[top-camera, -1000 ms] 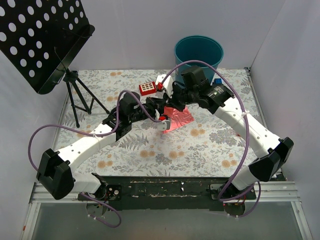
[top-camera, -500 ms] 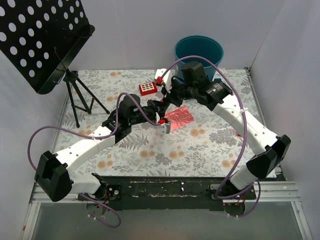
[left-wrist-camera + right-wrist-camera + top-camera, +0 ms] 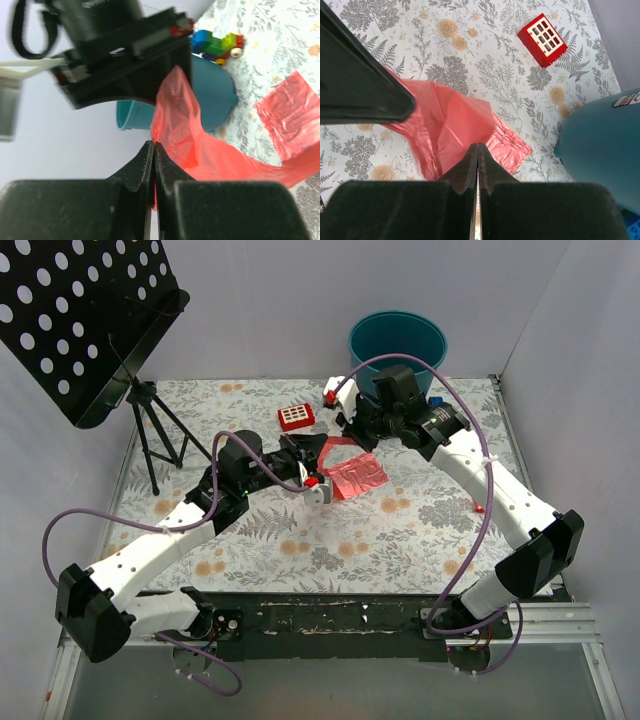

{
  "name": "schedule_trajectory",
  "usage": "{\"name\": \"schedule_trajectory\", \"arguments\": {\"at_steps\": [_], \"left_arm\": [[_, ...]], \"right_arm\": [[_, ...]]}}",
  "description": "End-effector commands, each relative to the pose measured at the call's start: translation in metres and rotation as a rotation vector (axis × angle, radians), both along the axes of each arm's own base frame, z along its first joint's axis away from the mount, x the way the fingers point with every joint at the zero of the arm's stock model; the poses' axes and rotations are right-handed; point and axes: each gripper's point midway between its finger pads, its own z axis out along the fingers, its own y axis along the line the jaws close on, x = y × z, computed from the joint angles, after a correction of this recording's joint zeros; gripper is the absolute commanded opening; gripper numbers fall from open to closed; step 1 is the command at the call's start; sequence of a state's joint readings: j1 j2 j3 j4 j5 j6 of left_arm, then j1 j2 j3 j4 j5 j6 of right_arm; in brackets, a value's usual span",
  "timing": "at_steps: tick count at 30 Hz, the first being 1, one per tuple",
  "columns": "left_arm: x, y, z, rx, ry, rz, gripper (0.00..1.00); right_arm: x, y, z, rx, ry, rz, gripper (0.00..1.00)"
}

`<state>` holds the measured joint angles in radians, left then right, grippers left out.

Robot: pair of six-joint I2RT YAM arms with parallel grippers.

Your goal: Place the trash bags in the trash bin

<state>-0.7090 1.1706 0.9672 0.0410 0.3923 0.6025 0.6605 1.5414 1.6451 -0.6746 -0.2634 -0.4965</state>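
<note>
A thin red-pink trash bag [image 3: 186, 134] is lifted off the table and stretched between both grippers. My left gripper [image 3: 154, 145] is shut on one edge of its film. My right gripper [image 3: 478, 146] is shut on another edge of the same trash bag [image 3: 447, 125]. In the top view the left gripper [image 3: 320, 450] and right gripper [image 3: 349, 435] stand close together over the trash bag [image 3: 357, 476] at mid-table. A flat crinkled red piece [image 3: 509, 145] lies on the cloth below; I cannot tell whether it is a separate bag. The teal trash bin [image 3: 397, 344] stands upright at the far edge.
A small rigid red block with a white grid [image 3: 296, 417] lies left of the grippers. Coloured toy bricks [image 3: 218, 44] sit beside the bin. A black perforated music stand [image 3: 80, 315] on a tripod [image 3: 156, 436] fills the far left. White walls close in both sides.
The left gripper has drawn back to the left and the right gripper has shifted toward the bin. The bag's film is now pulled up between them.
</note>
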Motion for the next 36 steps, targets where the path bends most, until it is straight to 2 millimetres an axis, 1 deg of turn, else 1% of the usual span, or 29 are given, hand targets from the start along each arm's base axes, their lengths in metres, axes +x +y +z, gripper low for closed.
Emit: {"name": "schedule_trajectory", "arguments": {"at_steps": [1, 2, 3, 5, 7, 8, 10, 12, 14, 16, 19, 23, 26, 29, 32, 34, 36], "left_arm": [[-0.005, 0.009, 0.019, -0.044, -0.022, 0.022, 0.00], [-0.005, 0.010, 0.020, -0.044, -0.019, 0.022, 0.00], [-0.006, 0.010, 0.021, -0.044, -0.015, 0.022, 0.00], [-0.006, 0.011, 0.018, -0.032, -0.005, 0.025, 0.00], [-0.007, 0.012, 0.019, -0.032, -0.008, 0.023, 0.00], [-0.007, 0.012, 0.018, -0.031, -0.007, 0.025, 0.00], [-0.006, 0.012, 0.018, -0.031, -0.006, 0.031, 0.00], [-0.005, 0.013, 0.018, -0.029, -0.006, 0.036, 0.00], [-0.005, 0.012, 0.017, -0.028, -0.005, 0.033, 0.00], [-0.007, 0.012, 0.017, -0.030, -0.004, 0.025, 0.00], [-0.007, 0.011, 0.021, -0.039, -0.012, 0.021, 0.00], [-0.008, 0.011, 0.023, -0.043, -0.014, 0.019, 0.00], [-0.009, 0.012, 0.026, -0.048, -0.021, 0.016, 0.00], [-0.009, 0.012, 0.027, -0.052, -0.024, 0.019, 0.00], [-0.007, 0.011, 0.027, -0.052, -0.022, 0.022, 0.00], [-0.007, 0.011, 0.028, -0.054, -0.024, 0.024, 0.00], [-0.005, 0.012, 0.027, -0.051, -0.024, 0.031, 0.00]], "right_arm": [[-0.003, -0.003, 0.035, 0.111, -0.057, -0.023, 0.19], [-0.002, -0.007, 0.042, 0.129, -0.063, -0.032, 0.33], [0.000, -0.011, 0.047, 0.144, -0.073, -0.044, 0.44], [0.007, -0.023, 0.059, 0.164, -0.107, -0.078, 0.61], [0.008, -0.032, 0.070, 0.191, -0.139, -0.092, 0.71], [0.008, -0.035, 0.076, 0.206, -0.147, -0.087, 0.74], [-0.005, -0.035, 0.086, 0.243, -0.129, -0.020, 0.74], [-0.026, -0.030, 0.091, 0.273, -0.099, 0.085, 0.74], [-0.047, -0.028, 0.088, 0.279, -0.076, 0.185, 0.74], [-0.053, -0.025, 0.082, 0.290, -0.057, 0.216, 0.75], [-0.049, -0.021, 0.074, 0.286, -0.039, 0.217, 0.76], [-0.043, -0.013, 0.071, 0.274, -0.049, 0.249, 0.76], [-0.039, -0.007, 0.064, 0.257, -0.057, 0.251, 0.76], [-0.040, 0.000, 0.059, 0.248, -0.057, 0.267, 0.74], [-0.044, 0.006, 0.052, 0.238, -0.048, 0.287, 0.68], [-0.047, 0.011, 0.051, 0.234, -0.052, 0.297, 0.59], [-0.046, 0.012, 0.047, 0.216, -0.058, 0.285, 0.51]]}}
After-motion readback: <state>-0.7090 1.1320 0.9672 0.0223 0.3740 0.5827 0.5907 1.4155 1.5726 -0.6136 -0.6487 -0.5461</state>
